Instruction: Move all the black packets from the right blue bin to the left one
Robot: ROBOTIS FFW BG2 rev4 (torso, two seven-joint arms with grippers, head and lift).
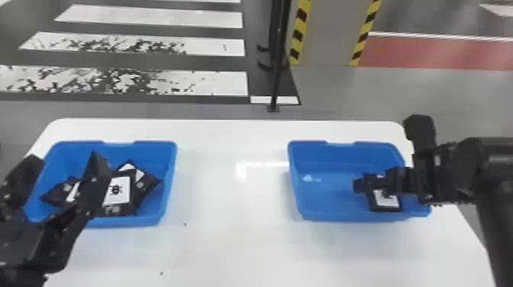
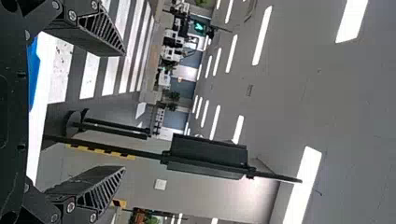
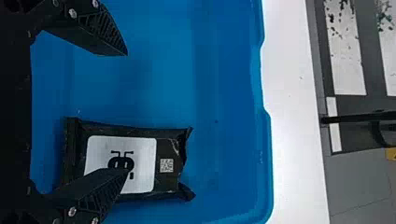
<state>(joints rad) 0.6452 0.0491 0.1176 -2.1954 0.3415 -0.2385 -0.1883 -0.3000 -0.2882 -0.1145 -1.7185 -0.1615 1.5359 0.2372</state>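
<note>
Right black two-fingered gripper wide over white-labelled black plastic packet, likely to straddle it. Left black two-fingered gripper wide, empty.

**Site: large indoor hall, lab or workshop type**

Grey floor carries white crosswalk-style bars and a red band. Yellow-and-black hazard striping noted beyond the white table. Left wrist view: rows of strip lights on the ceiling, greenery in the distance. Exact use: cannot tell.
</note>
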